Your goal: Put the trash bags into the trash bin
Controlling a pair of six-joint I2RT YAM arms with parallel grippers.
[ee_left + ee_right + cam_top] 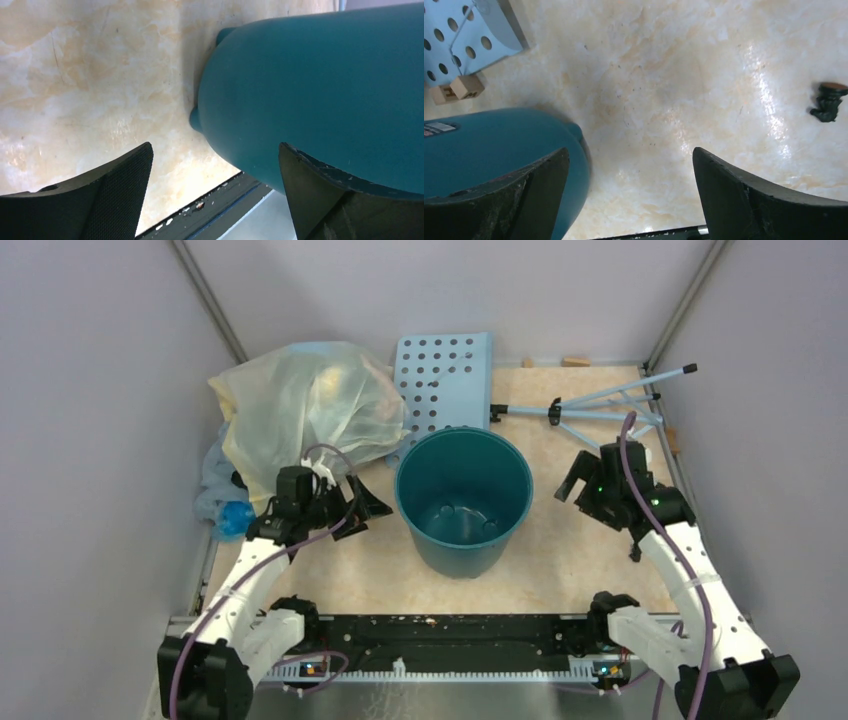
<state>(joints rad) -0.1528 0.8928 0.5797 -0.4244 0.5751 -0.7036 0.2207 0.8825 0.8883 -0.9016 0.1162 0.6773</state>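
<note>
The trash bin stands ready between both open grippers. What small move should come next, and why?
Probably swing the left gripper away from the trash bin toward the crumpled pale blue trash bag at the left edge of the table. That gripper and the right gripper are open and empty; the bag lies outside the bin, beside the yellowish bag, on the left arm's side.

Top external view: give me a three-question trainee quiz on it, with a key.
1. True or false: the trash bin lies on its side.
2. What stands just behind the bin, away from the arms? A) perforated panel; B) yellowish bag; C) folded tripod.
3. Fill in: the left gripper and the right gripper both have their jaws ____.
Key: 1 false, it stands upright; 2 A; 3 open.
</note>
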